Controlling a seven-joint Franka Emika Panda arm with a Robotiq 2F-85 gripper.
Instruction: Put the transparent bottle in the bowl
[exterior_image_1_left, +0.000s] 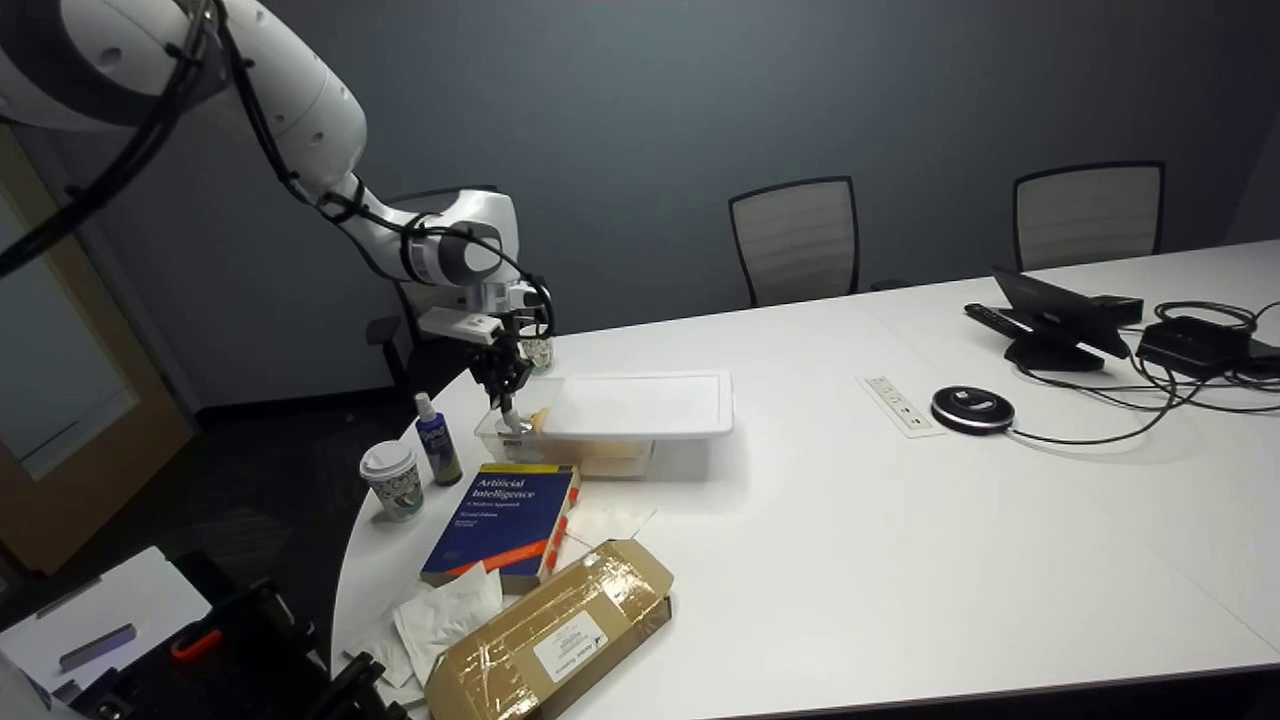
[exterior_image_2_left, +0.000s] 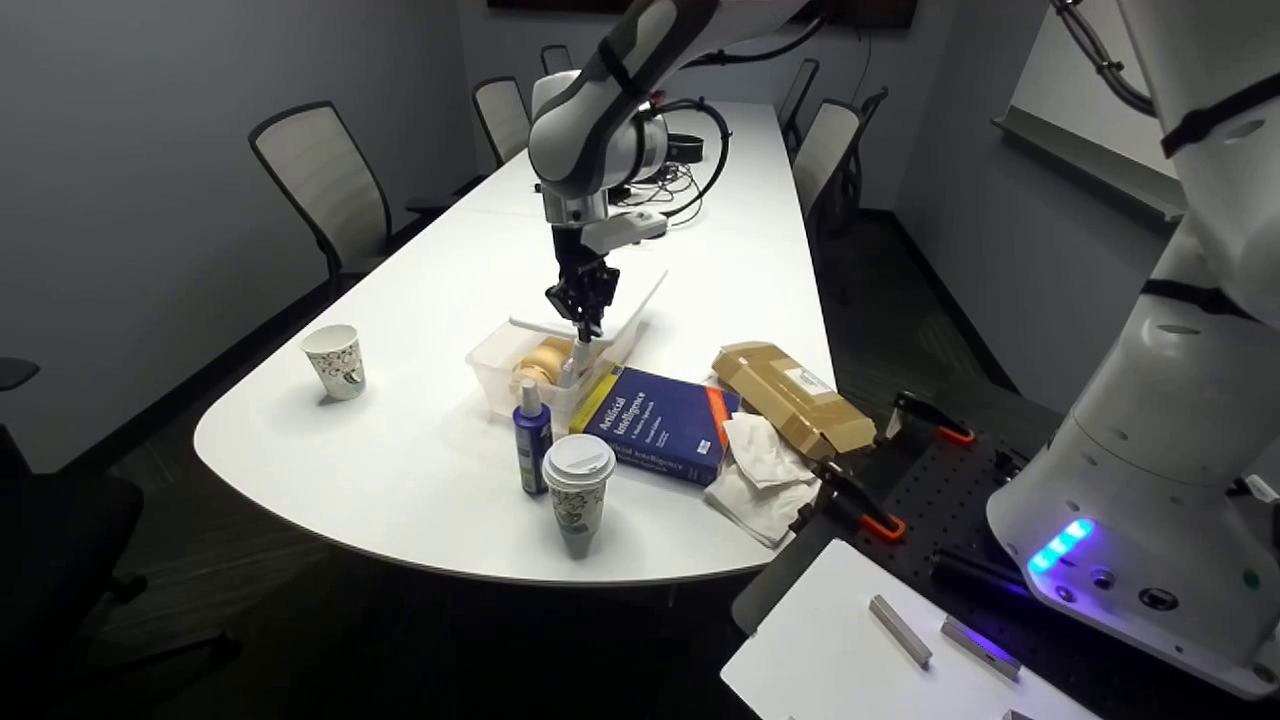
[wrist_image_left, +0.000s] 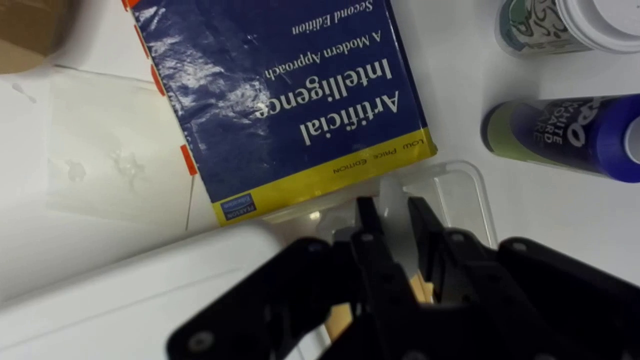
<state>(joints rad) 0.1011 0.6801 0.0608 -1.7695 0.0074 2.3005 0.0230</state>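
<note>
The transparent bottle, slim and pale, is between my gripper's fingers in the wrist view (wrist_image_left: 397, 225). It also shows tilted below the fingers in both exterior views (exterior_image_1_left: 512, 418) (exterior_image_2_left: 574, 364). My gripper (wrist_image_left: 392, 202) points down with its fingers against both sides of the bottle; it shows in both exterior views (exterior_image_1_left: 507, 400) (exterior_image_2_left: 586, 335). The bottle is within or just over the open end of a clear plastic box (exterior_image_2_left: 490, 368), whose rim shows in the wrist view (wrist_image_left: 482, 192). A tan round thing (exterior_image_2_left: 543, 362) lies in the box; I cannot tell if it is a bowl.
A white lid (exterior_image_1_left: 640, 405) covers part of the box. A blue book (exterior_image_1_left: 505, 520) lies against it. A purple spray bottle (exterior_image_2_left: 533, 440), a lidded paper cup (exterior_image_2_left: 578, 490) and an open cup (exterior_image_2_left: 337, 362) stand nearby. A cardboard box (exterior_image_1_left: 560, 640) and tissues (exterior_image_1_left: 450, 610) lie beyond the book.
</note>
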